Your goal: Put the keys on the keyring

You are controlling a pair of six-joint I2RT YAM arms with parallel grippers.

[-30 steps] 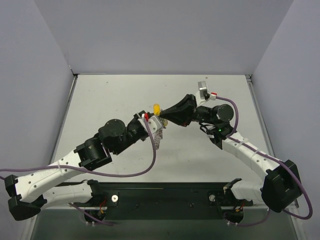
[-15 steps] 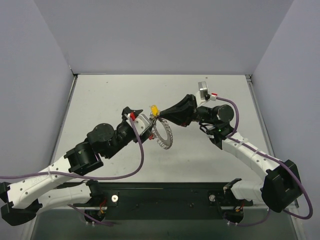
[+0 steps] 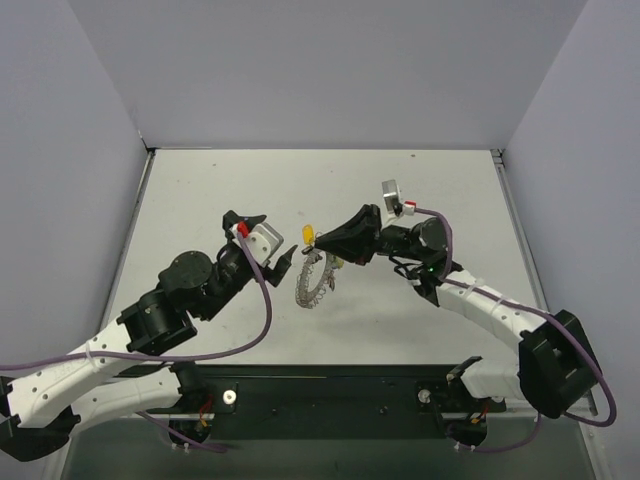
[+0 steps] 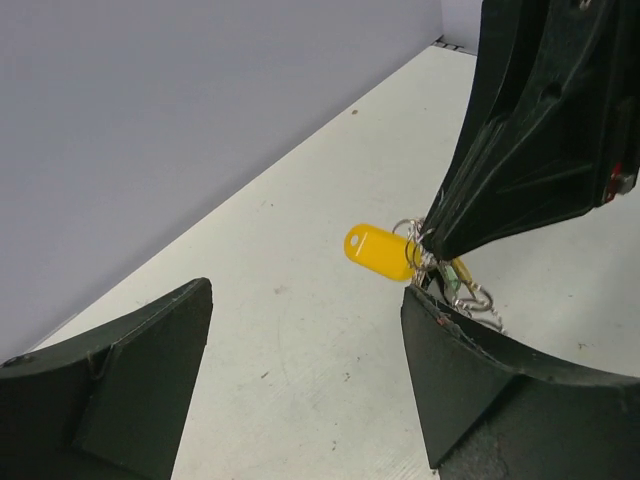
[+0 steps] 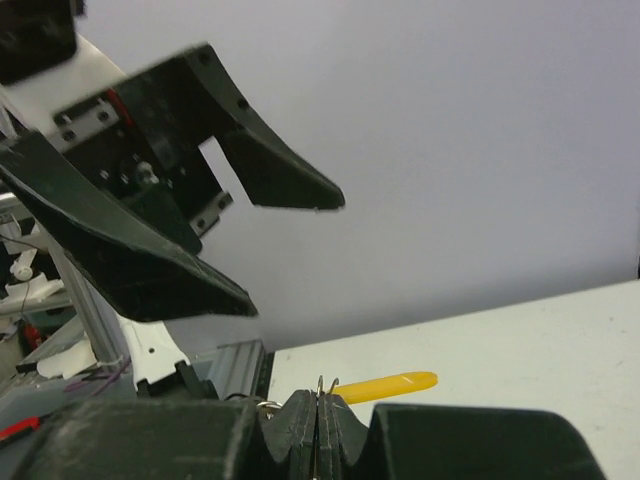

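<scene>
The keyring (image 3: 313,283) hangs from the right gripper (image 3: 322,245), just right of the left gripper (image 3: 278,236).

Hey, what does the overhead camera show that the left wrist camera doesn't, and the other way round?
Only overhead: the large silvery beaded wire loop in full, hanging from the right claw. Only left wrist: small metal rings bunched at that claw's shut tip. Both: the yellow plastic-headed key and the wide-open left claw.

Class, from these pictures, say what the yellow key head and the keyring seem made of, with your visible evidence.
The yellow key head: probably plastic; smooth, opaque, evenly coloured, soft sheen. The keyring: apparently metal wire; silvery, thin, glinting coils, hanging limp.
</scene>
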